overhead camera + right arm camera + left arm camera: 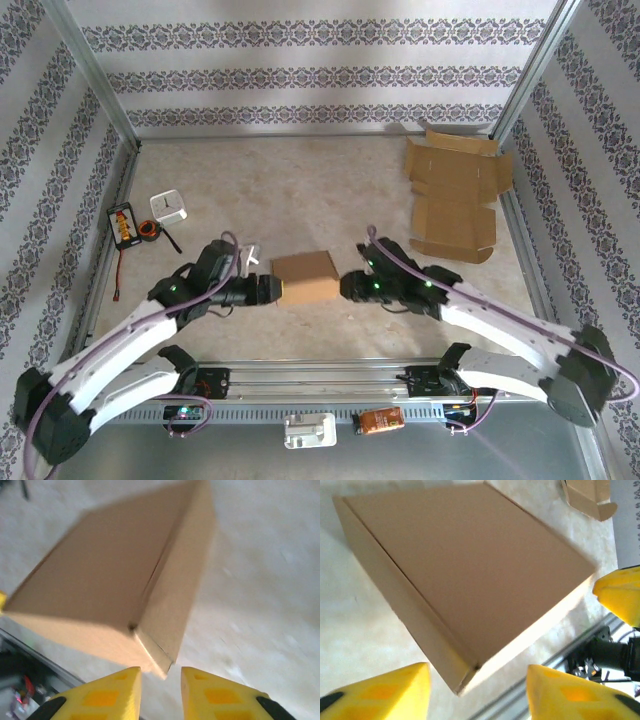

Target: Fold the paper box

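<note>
A closed brown paper box (304,277) is tipped up, its near side off the table, between the two arms. My left gripper (272,291) stands just off its left side, open, with the box's near corner (462,682) between and ahead of the yellow fingers (385,692). Off the box's right side is my right gripper (345,286), open by a narrow gap. The box's near right corner (162,667) sits just ahead of its yellow fingers (107,695), apart from them. Nothing is held by either gripper.
Unfolded flat cardboard (455,195) lies at the back right by the frame post. A white block (169,206) and an orange-black device with a tape roll (127,226) sit at the left. A metal rail (320,380) runs along the near edge.
</note>
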Available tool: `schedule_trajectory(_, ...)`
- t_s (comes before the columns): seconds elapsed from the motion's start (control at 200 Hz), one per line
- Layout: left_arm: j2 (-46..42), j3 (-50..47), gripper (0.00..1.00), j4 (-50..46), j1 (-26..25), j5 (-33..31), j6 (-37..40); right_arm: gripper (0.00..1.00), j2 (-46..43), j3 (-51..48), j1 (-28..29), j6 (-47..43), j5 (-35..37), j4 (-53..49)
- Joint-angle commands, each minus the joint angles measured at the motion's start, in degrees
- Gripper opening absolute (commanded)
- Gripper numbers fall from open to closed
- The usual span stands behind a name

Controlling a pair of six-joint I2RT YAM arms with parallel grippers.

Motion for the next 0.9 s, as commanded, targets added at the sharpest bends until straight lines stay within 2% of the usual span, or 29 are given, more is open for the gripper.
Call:
schedule_trajectory(0.0, -5.70, -0.77, 0.61, -3.71, -0.61, -4.23, -2.88, 0.39, -6.65, -0.55, -0.64, 3.22, 3.89, -9.61)
schedule_trajectory(0.035, -5.55, -0.66, 0.64, -3.07, -0.61, -4.98, -2.53, 0.48, -7.54, -0.52, -1.41, 2.91, 3.55, -9.00)
schedule_trajectory(0.125, -1.55, -0.22, 0.67, -2.08, -0.61, -6.06, -2.35, 0.58, -6.59, -1.40, -4.25, 2.45, 1.33, -5.42)
schedule_trajectory(0.205, 3.78, -0.22, 0.68, -1.41, -0.61, -5.22, -4.15, 0.62, -2.87, -2.87, -6.21, 2.36, -3.58, 0.43)
schedule_trajectory(0.325, 8.16, -2.07, 0.70, 1.28, -0.83, -2.92, -7.19, 0.64, 5.13, -2.34, -5.28, 0.66, -8.69, 6.27)
schedule_trajectory(0.47, 9.09, -8.10, 0.70, 14.31, -1.78, 2.33, -13.84, 0.56, 14.68, -1.66, -1.96, 0.97, -11.78, 13.09)
schedule_trajectory(0.575, 12.36, -9.97, 0.64, 20.85, -2.53, 3.81, -16.37, 0.49, 19.62, -2.71, -0.61, 4.10, -12.04, 20.35)
schedule_trajectory(0.745, 21.58, -7.88, 0.41, 26.58, -2.40, 2.96, -18.22, 0.37, 28.69, 2.37, 1.16, 7.34, -9.38, 23.54)
schedule_trajectory(0.819, 25.58, -5.50, 0.36, 28.60, -0.21, -1.11, -18.31, 0.31, 33.43, 5.96, 1.12, 9.64, -7.54, 26.98)
schedule_trajectory(0.894, 30.89, -1.34, 0.34, 29.89, 4.88, -2.54, -15.79, 0.28, 39.38, 12.88, 0.64, 9.77, -4.33, 27.12)
